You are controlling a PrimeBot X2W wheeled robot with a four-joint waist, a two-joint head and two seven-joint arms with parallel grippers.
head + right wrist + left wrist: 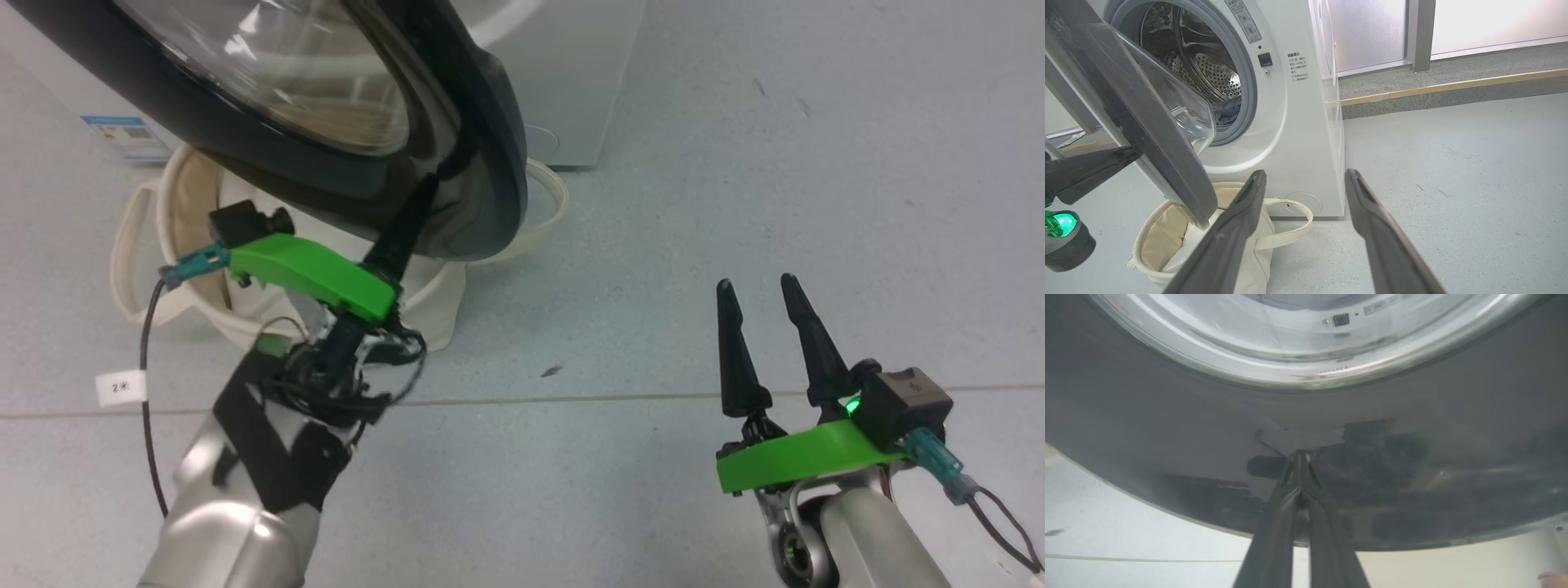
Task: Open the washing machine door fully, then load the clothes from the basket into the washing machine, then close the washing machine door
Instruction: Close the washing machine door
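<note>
Grey speckled floor [735,163] spreads smooth and pale under everything, crossed by one thin seam [571,398] and marked by a small dark fleck [551,371]; at the back of the room a low grey step edged with a yellowish strip [1453,90] runs below frosted glass panels [1367,32].

On this floor stands the white front-loading washing machine [1298,134], its steel drum open to view; a bit of blue fabric, the clothes [1227,111], lies at the drum's lower lip, behind the grey gasket. The large round door with glossy black rim and domed glass centre [498,147] hangs partly open, swung out above the small cream canvas basket [1263,249], which sits on the floor just in front of the washer with its loop handles drooping; plain white padding [1184,249] lies inside it; a blue-and-white label [122,135] shows on the washer beyond the basket.

The left end effector [1300,454] is closed, empty, its joined tips pressed against the door's black rim; the right end effector [757,286] is spread open, holding nothing, hovering over bare floor well apart from the door.
</note>
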